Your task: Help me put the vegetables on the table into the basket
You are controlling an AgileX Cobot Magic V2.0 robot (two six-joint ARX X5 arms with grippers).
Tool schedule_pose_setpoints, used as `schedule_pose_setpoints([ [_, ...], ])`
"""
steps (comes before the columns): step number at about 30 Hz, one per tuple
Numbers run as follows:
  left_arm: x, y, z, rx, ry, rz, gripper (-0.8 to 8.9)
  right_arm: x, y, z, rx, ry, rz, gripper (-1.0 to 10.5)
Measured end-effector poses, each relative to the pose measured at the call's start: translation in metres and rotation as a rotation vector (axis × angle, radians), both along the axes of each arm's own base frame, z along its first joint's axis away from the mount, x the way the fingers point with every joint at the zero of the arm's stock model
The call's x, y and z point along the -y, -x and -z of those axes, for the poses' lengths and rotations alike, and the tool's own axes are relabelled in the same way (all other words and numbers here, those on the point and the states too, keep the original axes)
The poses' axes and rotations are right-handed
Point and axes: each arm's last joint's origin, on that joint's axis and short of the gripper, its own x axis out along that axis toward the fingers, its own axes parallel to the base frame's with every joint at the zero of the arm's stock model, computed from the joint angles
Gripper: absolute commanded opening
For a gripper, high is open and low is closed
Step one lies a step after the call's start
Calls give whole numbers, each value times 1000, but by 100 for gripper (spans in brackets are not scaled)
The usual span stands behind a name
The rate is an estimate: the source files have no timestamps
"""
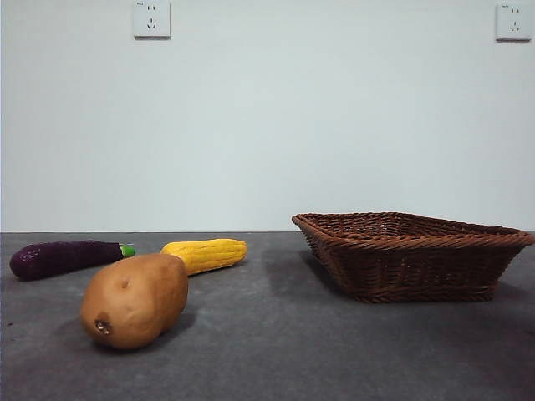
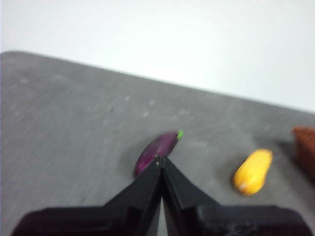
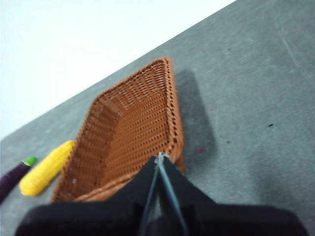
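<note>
The table (image 1: 276, 351) carries everything. The basket (image 1: 418, 267) is empty. The potato (image 1: 134, 299), corn (image 1: 206, 254) and eggplant (image 1: 63, 257) lie well apart from it — none loaded yet. The left gripper (image 2: 161, 160) is clenched well short of the eggplant, apparently lining up; the right gripper (image 3: 160, 157) is clenched, empty, short of the basket.

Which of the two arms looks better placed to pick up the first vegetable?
Probably the left. Its gripper, jaws shut, points toward the eggplant from a distance, with the corn nearby. The right gripper, also shut, is short of the basket, away from the vegetables.
</note>
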Motion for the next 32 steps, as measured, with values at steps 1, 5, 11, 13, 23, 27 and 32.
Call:
schedule_pose_setpoints([
  [1, 0, 1, -6, 12, 8, 10, -6, 0, 1, -3, 4, -16, 3, -9],
  [5, 2, 2, -30, 53, 24, 56, -6, 0, 3, -22, 36, -59, 8, -9],
  [11, 3, -6, -55, 23, 37, 104, -6, -1, 0, -48, 20, -77, -9, -9],
  [13, 3, -10, -63, 7, 41, 126, -6, -1, -4, -57, 2, -81, -36, -8],
  [23, 7, -36, -82, -118, 74, 279, -5, -6, -45, -92, -221, -78, -242, -1],
  [27, 9, -50, -83, -176, 101, 371, -5, -6, -69, -103, -362, -42, -285, 1],
  [32, 11, -70, -73, -361, 179, 496, -4, -5, -110, -113, -536, 29, -332, 77],
])
